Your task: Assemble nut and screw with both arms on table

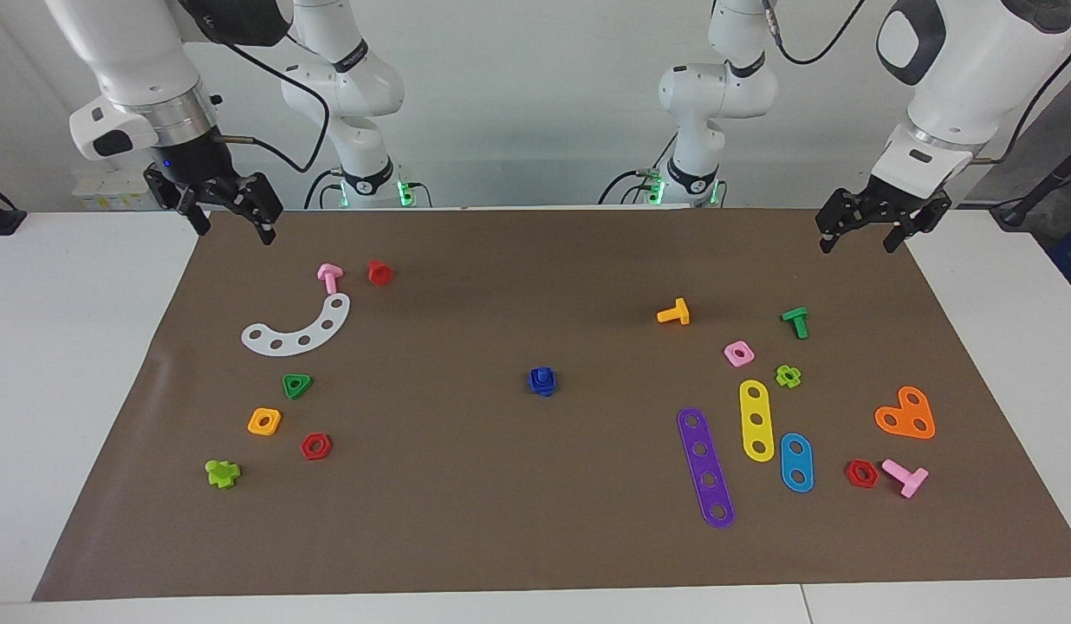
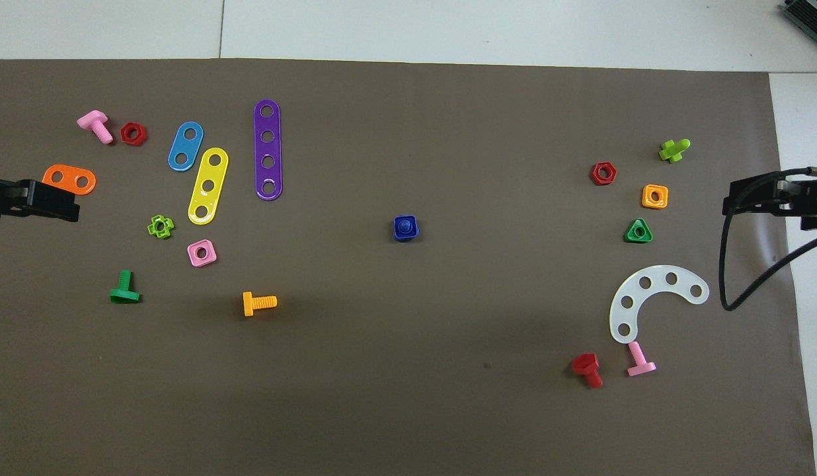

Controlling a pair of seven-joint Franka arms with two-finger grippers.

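Observation:
The dark-blue nut (image 1: 543,384) and dark-blue screw (image 1: 543,373) stand joined as one piece in the middle of the brown mat (image 1: 535,520). In the overhead view the rounded-square nut (image 2: 414,233) shows with the screw's shaft tip (image 2: 404,226) in its centre hole; the screw's head is hidden beneath. My left gripper (image 1: 858,240) is open and empty, raised over the mat's edge at the left arm's end; it also shows in the overhead view (image 2: 68,205). My right gripper (image 1: 232,227) is open and empty, raised over the mat's edge at the right arm's end (image 2: 736,201).
Toward the left arm's end lie purple (image 1: 705,466), yellow (image 1: 756,419) and blue (image 1: 796,462) hole strips, an orange plate (image 1: 906,414), a pink nut (image 1: 738,353) and several screws. Toward the right arm's end lie a white curved strip (image 1: 298,329), a green triangular nut (image 1: 297,385), an orange nut (image 1: 264,421) and a red screw (image 1: 379,272).

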